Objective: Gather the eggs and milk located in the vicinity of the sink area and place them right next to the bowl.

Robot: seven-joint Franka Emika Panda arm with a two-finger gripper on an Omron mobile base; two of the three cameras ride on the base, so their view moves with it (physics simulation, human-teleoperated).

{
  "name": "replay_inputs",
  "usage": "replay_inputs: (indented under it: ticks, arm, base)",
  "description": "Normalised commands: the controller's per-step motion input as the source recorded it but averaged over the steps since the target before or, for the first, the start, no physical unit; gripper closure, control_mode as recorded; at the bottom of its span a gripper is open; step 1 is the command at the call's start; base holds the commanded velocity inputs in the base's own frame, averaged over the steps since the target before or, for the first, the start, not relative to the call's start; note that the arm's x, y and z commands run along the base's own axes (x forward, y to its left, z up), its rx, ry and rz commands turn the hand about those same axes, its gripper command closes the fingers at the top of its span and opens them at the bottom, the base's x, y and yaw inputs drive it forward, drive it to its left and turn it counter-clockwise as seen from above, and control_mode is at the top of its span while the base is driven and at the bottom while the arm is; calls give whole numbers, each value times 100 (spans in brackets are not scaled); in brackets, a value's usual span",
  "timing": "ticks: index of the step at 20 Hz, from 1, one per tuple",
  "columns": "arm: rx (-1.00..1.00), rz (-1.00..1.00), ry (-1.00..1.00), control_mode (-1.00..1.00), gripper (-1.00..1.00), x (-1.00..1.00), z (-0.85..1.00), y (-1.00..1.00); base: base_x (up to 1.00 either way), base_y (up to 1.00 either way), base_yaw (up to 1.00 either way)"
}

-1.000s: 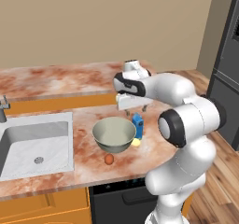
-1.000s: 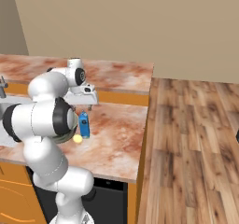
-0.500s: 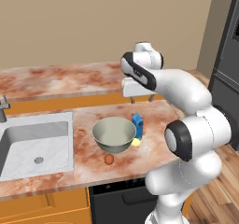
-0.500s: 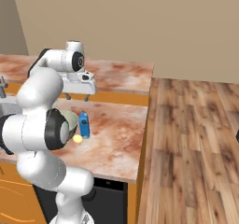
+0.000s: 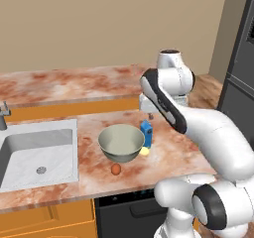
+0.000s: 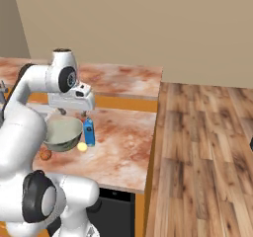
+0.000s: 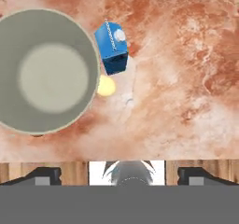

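My gripper (image 7: 119, 174) hangs wide open, empty, above the milk (image 7: 112, 48) and yellow egg (image 7: 106, 86) touching the bowl (image 7: 28, 111).

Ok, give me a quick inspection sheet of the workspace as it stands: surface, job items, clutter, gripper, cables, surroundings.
Surface: marbled reddish counter, with a raised back ledge.
Bowl: upright on the counter, nothing inside.
Milk: upright, right beside the bowl.
Pale yellow egg: on the counter at the bowl's rim, by the milk.
Reddish-brown egg: on the counter in front of the bowl.
Sink: nothing seen in the basin.
Clutter: nothing seen.
Gripper: open, holding nothing, raised above the bowl and milk.
Cables: nothing seen.
Surroundings: beige wall, wooden floor.
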Motion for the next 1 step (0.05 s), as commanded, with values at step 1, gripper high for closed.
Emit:
replay_inputs:
  ticks: [1]
  arm:
    - [-7, -1, -23, -100, -100, -100, 11, 0]
  base:
    - [0, 0, 0]
